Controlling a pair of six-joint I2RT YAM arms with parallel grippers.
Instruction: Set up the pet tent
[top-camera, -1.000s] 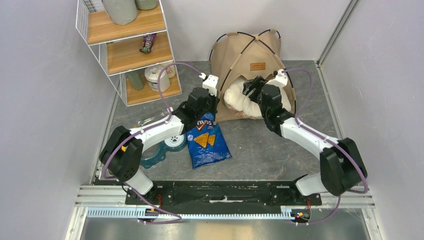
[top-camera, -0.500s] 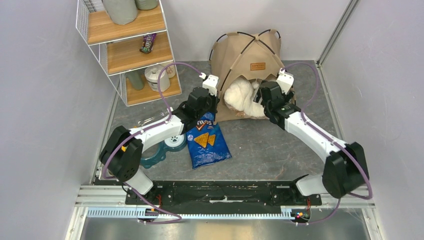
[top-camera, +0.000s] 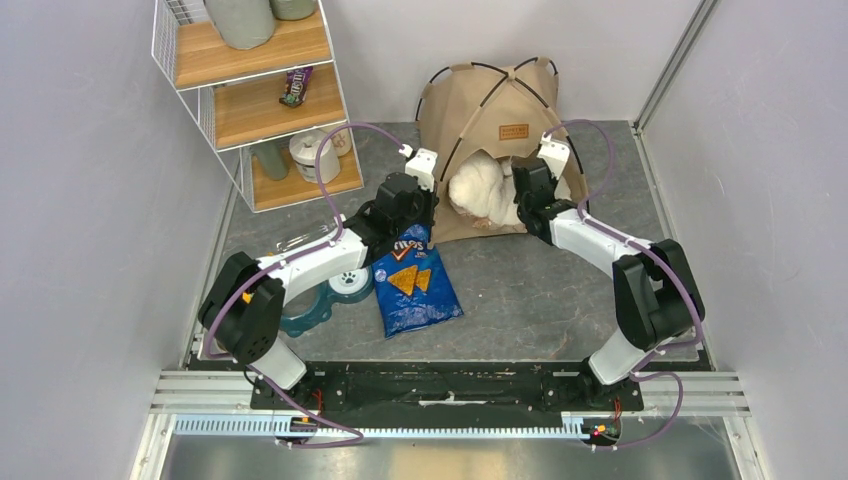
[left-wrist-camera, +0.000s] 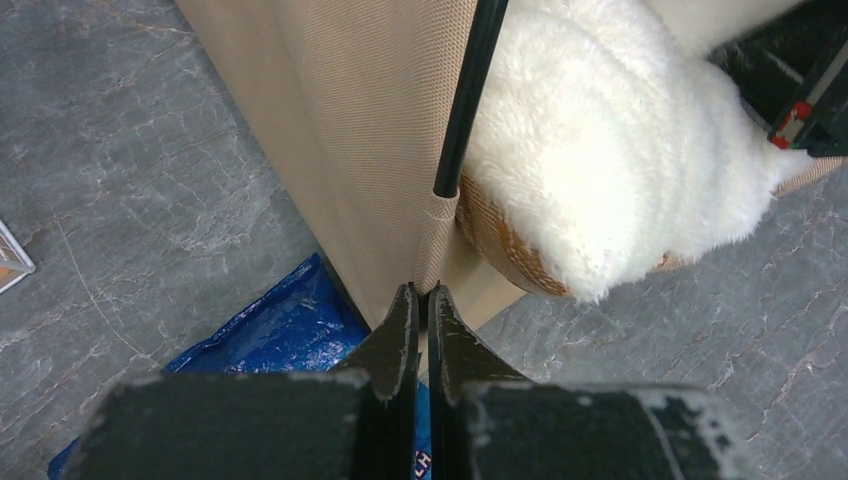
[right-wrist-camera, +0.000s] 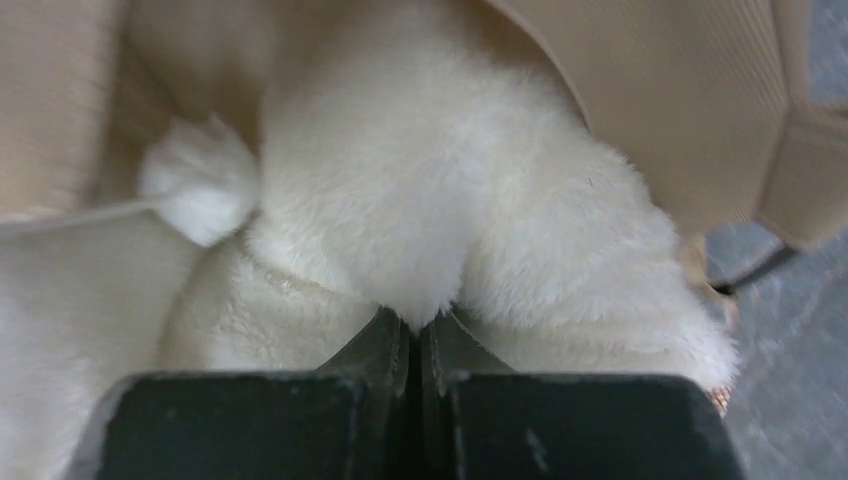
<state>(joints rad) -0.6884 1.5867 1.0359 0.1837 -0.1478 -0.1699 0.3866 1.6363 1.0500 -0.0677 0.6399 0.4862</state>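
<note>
The tan pet tent (top-camera: 500, 100) stands at the back with black poles crossing over it and a brown patch above its doorway. A fluffy white cushion (top-camera: 480, 190) bulges out of that doorway. My left gripper (top-camera: 432, 208) is at the tent's front left corner. In the left wrist view it (left-wrist-camera: 424, 292) is shut on the tan fabric edge just below a black pole's end (left-wrist-camera: 447, 185). My right gripper (top-camera: 514, 192) is at the right of the doorway, shut (right-wrist-camera: 418, 322) on a tuft of the cushion (right-wrist-camera: 400, 220). The white pom-pom (right-wrist-camera: 200, 190) hangs just left of it.
A blue chips bag (top-camera: 410, 280) lies under the left arm, with a teal pet bowl (top-camera: 320, 300) beside it. A wire shelf with wooden boards (top-camera: 260, 100) stands at the back left. Grey walls close in on both sides and behind the tent.
My right gripper has moved down to the doorway's right side and closed from wide open onto the cushion's fur. The left arm has not moved.
</note>
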